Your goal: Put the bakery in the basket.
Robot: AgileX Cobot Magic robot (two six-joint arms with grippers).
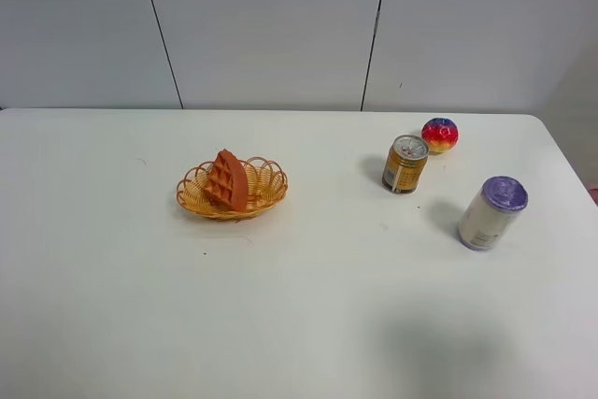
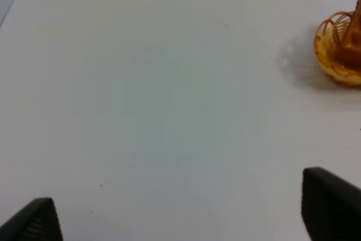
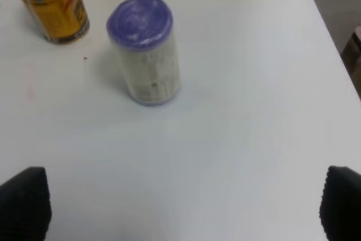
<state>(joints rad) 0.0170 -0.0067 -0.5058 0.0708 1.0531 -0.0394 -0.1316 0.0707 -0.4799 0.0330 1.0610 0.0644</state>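
Observation:
The orange-brown waffle wedge [image 1: 228, 180] stands on edge inside the woven wicker basket [image 1: 266, 178], left of the table's middle. A sliver of the wedge [image 2: 356, 26] and part of the basket [image 2: 333, 46] show at the edge of the left wrist view. My left gripper [image 2: 180, 214] is open and empty over bare table, well away from the basket. My right gripper [image 3: 183, 204] is open and empty, short of the purple-lidded container. Neither gripper shows in the high view.
A yellow drink can [image 1: 405, 163] [image 3: 53, 5], a red-yellow-blue ball [image 1: 439, 135] and a white container with a purple lid [image 1: 491, 213] [image 3: 145, 49] stand at the right. The table's right edge [image 1: 566, 161] is close to them.

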